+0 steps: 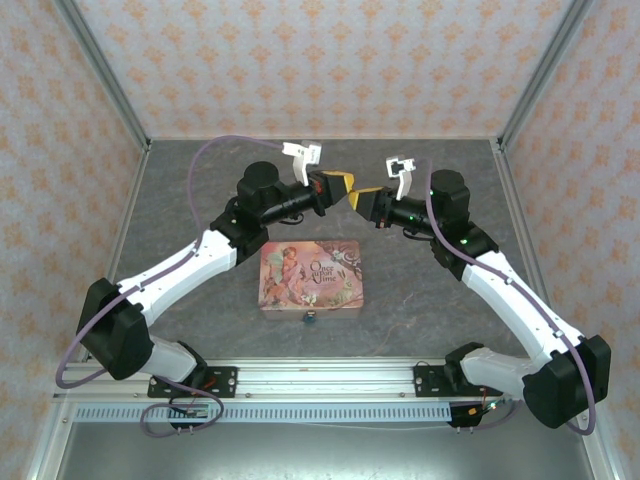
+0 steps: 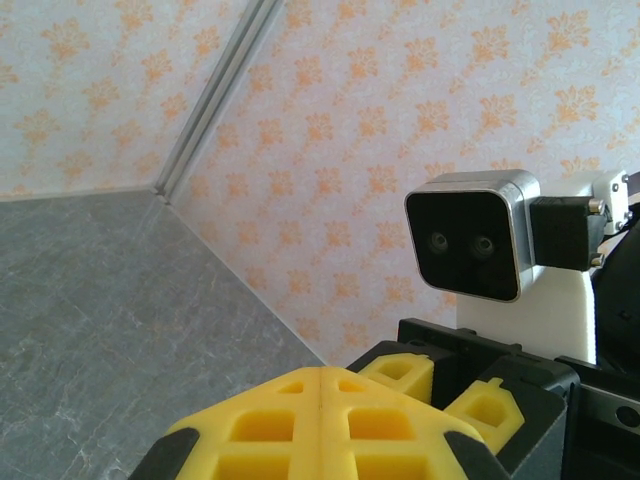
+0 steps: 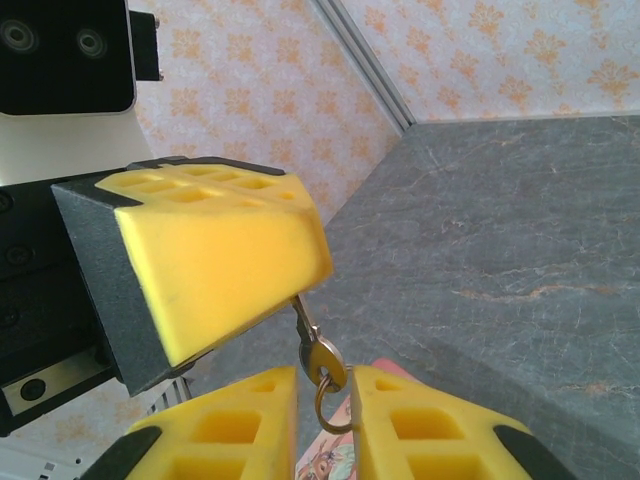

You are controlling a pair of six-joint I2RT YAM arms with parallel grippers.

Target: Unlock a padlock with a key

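Key [image 3: 318,352], clamped in the left jaws, is straddled by the parted right jaws; padlock [image 1: 311,318] is set well apart, nearward on the worktop [image 1: 425,290].

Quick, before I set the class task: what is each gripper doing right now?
Left gripper: closed on the key.
Right gripper: fingers astride the key; grip cannot be told.

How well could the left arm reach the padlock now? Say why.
Probably yes: the padlock lies uncovered before the tin; the left gripper, holding the key, hangs beyond the tin and must cross it.
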